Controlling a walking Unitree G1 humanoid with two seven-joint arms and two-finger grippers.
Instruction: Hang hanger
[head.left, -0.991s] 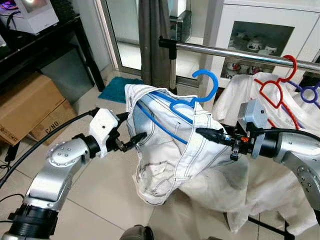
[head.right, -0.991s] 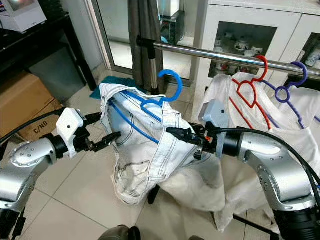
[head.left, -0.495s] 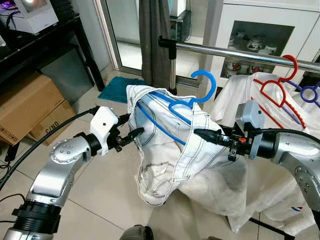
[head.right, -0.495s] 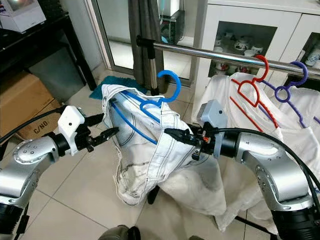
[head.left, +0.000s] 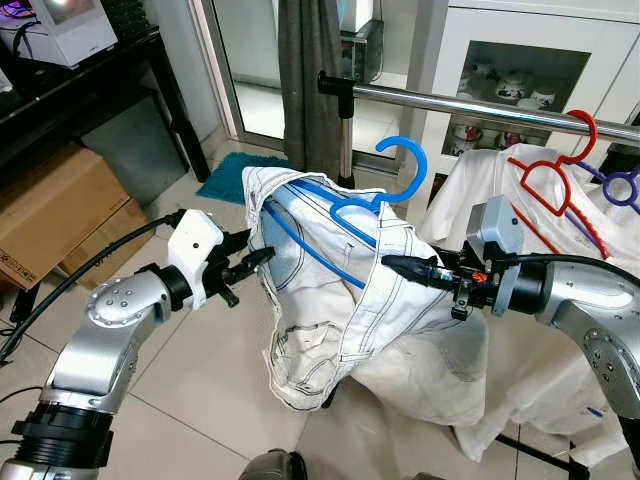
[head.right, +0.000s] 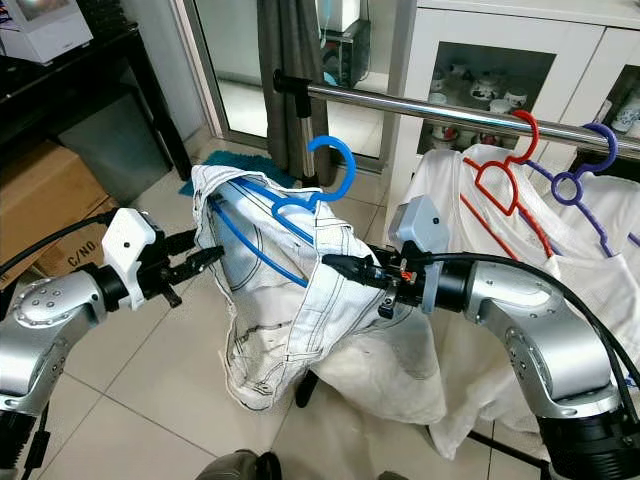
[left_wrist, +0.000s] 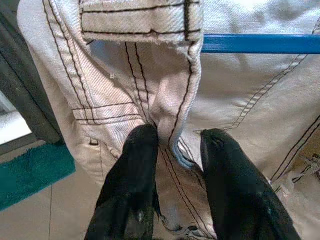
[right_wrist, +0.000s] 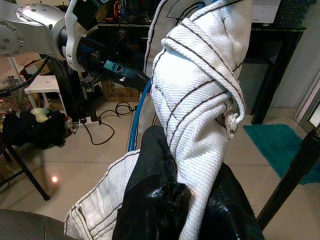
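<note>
Right gripper (head.right: 335, 266) is clamped on a fold of the white jeans (head.left: 330, 300); the wrist view shows cloth pinched between its fingers. Left gripper (head.left: 255, 262) is at the jeans' other edge, fingers (left_wrist: 137, 165) apart with a seam lying between them, so not clearly clamped.

Blue hanger (head.left: 355, 205) sits inside the waistband between the two grippers, hook up and free, below and short of the rail (head.left: 480, 108).

Judgement: lift both ends together, keep the hook upright and facing the rail, carry it over the bar, then lower. Close the left side first or the load tips.

Room: bare rail just above and beyond the hook. Past the right gripper, red hanger (head.left: 550, 175) and purple hanger (head.left: 620, 185) are hung already, so stay clear. Rail post (head.left: 345, 140) and dark curtain (head.left: 308, 80) bound the far side.
</note>
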